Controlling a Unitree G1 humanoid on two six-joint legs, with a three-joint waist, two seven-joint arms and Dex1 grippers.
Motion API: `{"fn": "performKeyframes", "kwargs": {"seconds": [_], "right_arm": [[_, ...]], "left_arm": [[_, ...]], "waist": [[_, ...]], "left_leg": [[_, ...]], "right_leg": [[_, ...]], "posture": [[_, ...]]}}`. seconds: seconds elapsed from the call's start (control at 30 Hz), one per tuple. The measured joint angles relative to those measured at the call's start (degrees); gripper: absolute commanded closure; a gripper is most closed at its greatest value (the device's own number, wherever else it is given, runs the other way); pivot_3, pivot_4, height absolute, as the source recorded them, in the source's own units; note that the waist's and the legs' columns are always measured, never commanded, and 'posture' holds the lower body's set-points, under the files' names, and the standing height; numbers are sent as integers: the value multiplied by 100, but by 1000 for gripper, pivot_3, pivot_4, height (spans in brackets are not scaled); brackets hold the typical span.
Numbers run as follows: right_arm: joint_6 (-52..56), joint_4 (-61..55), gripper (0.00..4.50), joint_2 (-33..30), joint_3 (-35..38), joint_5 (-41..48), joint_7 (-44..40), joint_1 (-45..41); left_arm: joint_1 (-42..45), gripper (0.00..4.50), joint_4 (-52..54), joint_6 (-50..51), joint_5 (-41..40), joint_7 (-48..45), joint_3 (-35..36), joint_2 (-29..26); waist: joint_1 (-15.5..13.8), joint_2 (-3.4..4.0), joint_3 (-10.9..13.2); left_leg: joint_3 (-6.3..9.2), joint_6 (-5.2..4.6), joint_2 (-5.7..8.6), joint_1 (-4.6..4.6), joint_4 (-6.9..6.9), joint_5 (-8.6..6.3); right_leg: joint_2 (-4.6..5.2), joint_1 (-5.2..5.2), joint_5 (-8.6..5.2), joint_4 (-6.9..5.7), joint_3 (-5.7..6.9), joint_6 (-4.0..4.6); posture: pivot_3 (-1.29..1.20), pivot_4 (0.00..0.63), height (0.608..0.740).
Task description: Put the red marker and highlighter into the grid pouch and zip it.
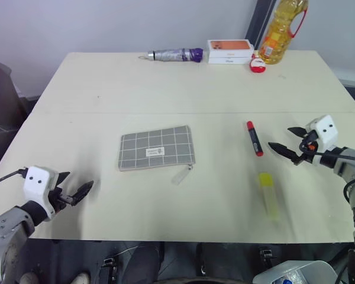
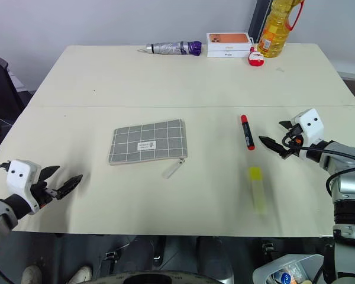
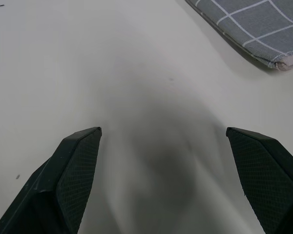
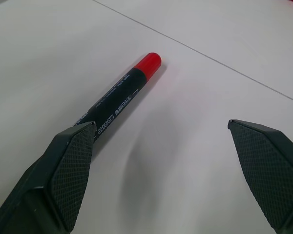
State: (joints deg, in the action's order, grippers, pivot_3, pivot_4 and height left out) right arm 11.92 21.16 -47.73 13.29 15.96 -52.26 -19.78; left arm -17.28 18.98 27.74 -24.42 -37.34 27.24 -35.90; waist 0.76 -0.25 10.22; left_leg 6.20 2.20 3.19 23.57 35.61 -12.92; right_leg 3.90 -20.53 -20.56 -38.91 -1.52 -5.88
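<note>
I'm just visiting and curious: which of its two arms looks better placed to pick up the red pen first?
The right. Its open right gripper sits just beside the red marker, pointing toward it, with the highlighter nearby too. The left gripper, also open, is across the table, beyond the grid pouch.

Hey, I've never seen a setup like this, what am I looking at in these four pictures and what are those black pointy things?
This is a two-armed humanoid robot at a pale table. Two pictures come from cameras on its head, looking down over its arms. The other two come from cameras on each wrist, looking along the black fingers.

Those pointy things are its claws. The left claw and right claw are both open and hold nothing.

On the table lie a grid pouch, a red marker close to the right claw, and a yellow highlighter. At the far edge are a folded umbrella, a phone box, an oil bottle and a small red-and-white object.
</note>
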Motion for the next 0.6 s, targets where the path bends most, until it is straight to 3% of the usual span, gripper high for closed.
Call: {"fn": "performKeyframes", "kwargs": {"seconds": [0.6], "right_arm": [[4, 0, 0, 98, -156, -4, 16, -181]], "left_arm": [[167, 180, 0, -51, 16, 122, -62, 70]], "waist": [[8, 0, 0]], "left_leg": [[0, 0, 0, -1, 0, 0]], "right_leg": [[0, 0, 0, 0, 0, 0]], "posture": [[0, 150, 740]]}}
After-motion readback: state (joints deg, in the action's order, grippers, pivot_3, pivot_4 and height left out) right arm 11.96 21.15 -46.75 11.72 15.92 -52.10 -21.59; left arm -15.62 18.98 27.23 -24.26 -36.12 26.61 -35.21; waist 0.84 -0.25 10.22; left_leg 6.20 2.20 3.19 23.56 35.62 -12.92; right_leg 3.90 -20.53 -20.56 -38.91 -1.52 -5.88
